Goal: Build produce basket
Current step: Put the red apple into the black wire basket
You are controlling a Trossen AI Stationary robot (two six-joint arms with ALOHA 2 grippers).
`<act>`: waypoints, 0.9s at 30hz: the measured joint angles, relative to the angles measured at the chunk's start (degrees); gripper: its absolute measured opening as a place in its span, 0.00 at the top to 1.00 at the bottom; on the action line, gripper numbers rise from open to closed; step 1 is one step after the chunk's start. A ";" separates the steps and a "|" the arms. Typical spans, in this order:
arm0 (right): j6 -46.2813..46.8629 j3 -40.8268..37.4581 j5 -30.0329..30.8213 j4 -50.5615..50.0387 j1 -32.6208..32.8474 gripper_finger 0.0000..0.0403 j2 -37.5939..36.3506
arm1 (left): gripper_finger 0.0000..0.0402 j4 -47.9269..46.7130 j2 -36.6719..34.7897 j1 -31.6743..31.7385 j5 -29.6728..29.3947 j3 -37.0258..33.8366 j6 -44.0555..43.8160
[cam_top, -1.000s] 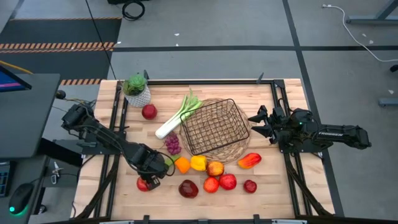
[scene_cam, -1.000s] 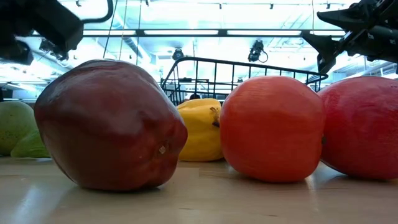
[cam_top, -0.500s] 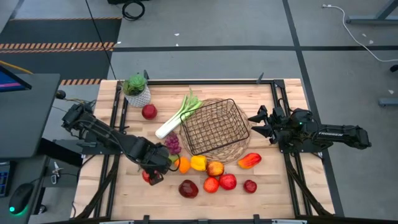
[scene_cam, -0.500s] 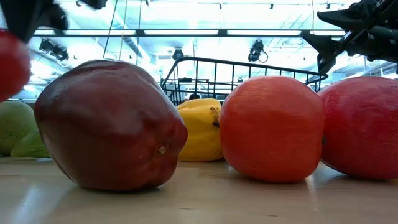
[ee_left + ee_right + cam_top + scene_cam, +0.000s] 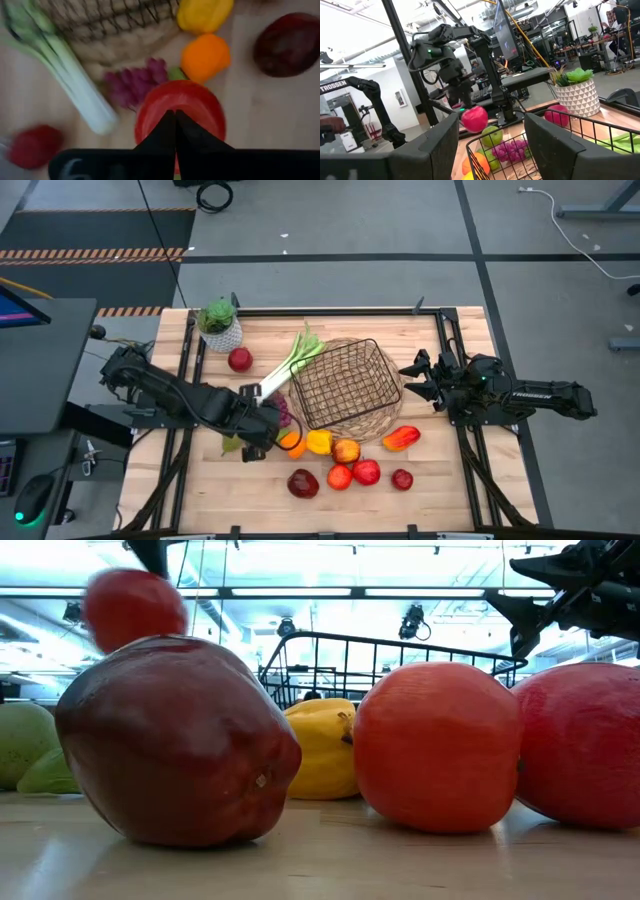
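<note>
left tool (image 5: 175, 131) is clamped on a red apple (image 5: 180, 117), carrying it up off the counter (image 5: 440, 480), over the grapes (image 5: 135, 82) and just short of the basket (image 5: 345, 385). basket sits mid counter, nothing in it that i can see, rest of the produce lies along its near side and left.

what could go wrong imo: the grip looks like just the fingertips on a round smooth fruit, so a quick swing could pop it out and it would roll into the orange (image 5: 205, 56) or yellow pepper (image 5: 204, 14). also the wire rim is high, so if the arm comes in low the apple could clip it and shove the basket.

right tool (image 5: 490, 142) waits by the basket's right side, fingers apart, holding nothing.

hard to see: from above the apple is mostly hidden under the arm, left wrist view is smeared, low view is blocked by a dark red apple (image 5: 175, 740) and others up close, so can't tell clearance over the rim.
</note>
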 joint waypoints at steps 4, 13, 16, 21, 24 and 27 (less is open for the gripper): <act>0.00 0.02 0.01 -0.02 -0.01 0.43 0.00 | 1.00 1.25 0.00 0.80 -5.01 0.47 13.53; 0.00 0.02 0.02 0.00 -0.01 0.43 0.00 | 1.00 7.01 0.02 3.04 -15.48 0.47 40.00; 0.00 0.00 0.01 -0.02 0.00 0.43 0.01 | 1.00 8.12 0.02 3.20 -18.52 0.47 45.35; 0.00 0.02 0.01 -0.02 0.00 0.43 0.01 | 1.00 9.97 0.02 2.70 -23.08 0.47 53.03; 0.00 0.00 0.00 -0.02 0.00 0.43 0.00 | 1.00 11.29 0.02 2.28 -25.50 0.47 56.04; 0.00 0.02 0.01 -0.01 0.00 0.43 0.01 | 1.00 12.39 0.02 1.99 -25.88 0.47 56.04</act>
